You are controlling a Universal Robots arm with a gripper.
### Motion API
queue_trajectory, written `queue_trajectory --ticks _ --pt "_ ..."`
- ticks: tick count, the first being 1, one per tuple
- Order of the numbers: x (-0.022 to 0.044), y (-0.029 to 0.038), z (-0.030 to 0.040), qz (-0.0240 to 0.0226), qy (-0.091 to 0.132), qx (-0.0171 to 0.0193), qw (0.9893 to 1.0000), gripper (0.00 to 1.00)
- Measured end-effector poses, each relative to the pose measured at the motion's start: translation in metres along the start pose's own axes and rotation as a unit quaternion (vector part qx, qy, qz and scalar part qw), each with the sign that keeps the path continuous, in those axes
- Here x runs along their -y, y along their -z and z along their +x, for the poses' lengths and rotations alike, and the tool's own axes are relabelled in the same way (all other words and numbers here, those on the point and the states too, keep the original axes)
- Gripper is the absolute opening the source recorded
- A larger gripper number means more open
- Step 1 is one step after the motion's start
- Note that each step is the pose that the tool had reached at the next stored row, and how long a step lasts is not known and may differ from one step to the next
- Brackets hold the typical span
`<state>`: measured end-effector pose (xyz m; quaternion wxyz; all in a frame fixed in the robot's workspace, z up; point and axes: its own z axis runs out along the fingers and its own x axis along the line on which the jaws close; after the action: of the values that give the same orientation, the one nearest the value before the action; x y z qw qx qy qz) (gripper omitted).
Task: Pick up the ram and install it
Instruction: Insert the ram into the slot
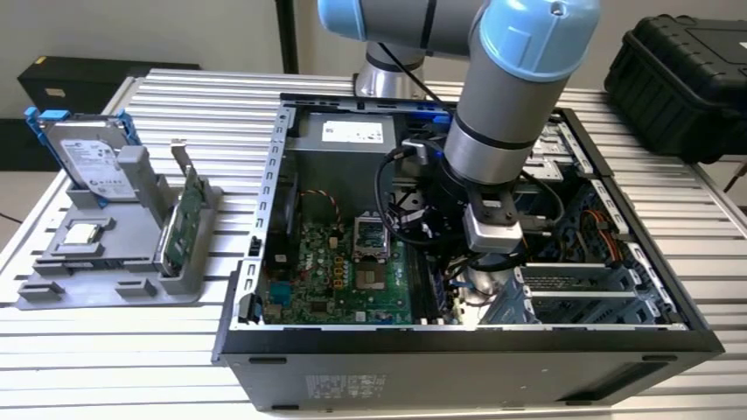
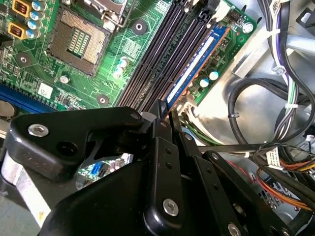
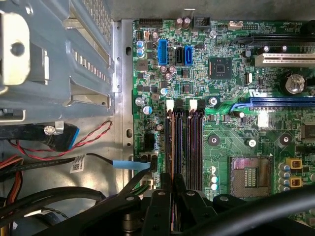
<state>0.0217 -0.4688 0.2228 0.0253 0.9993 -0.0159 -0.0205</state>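
The arm is reaching down into the open computer case (image 1: pixel 350 346), which is lying on its side on the slatted counter (image 1: pixel 210 96). The claw (image 2: pixel 165 115) is sitting directly over the bank of memory slots (image 2: pixel 162 54) on the green motherboard (image 2: pixel 74 83), and its fingers (image 2: pixel 158 129) are pressed close together, pinching the near end of the ram (image 2: pixel 194 66). The ram is standing on edge in the outermost slot, the one nearest the board's edge, running parallel to the empty dark slots beside it; whether it is fully seated cannot be told. In the first wrist view the claw (image 3: pixel 171 183) is straddling the same slot, with the ram's thin edge (image 3: pixel 172 142) extending away from the fingertips toward the white latches (image 3: pixel 170 104). The CPU socket (image 2: pixel 78 42) is lying just beyond the slots. In the exterior view, a grey holder (image 1: pixel 105 254) is resting on the counter at 9 o'clock from the case, carrying a hard drive with blue rails (image 1: pixel 87 157) and a green card (image 1: pixel 185 223).
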Motion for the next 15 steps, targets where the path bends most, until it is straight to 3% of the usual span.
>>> queue_trajectory --ticks 15 --pt "-0.0008 -0.001 -0.0009 0.0017 0.001 0.0001 1.0 0.0"
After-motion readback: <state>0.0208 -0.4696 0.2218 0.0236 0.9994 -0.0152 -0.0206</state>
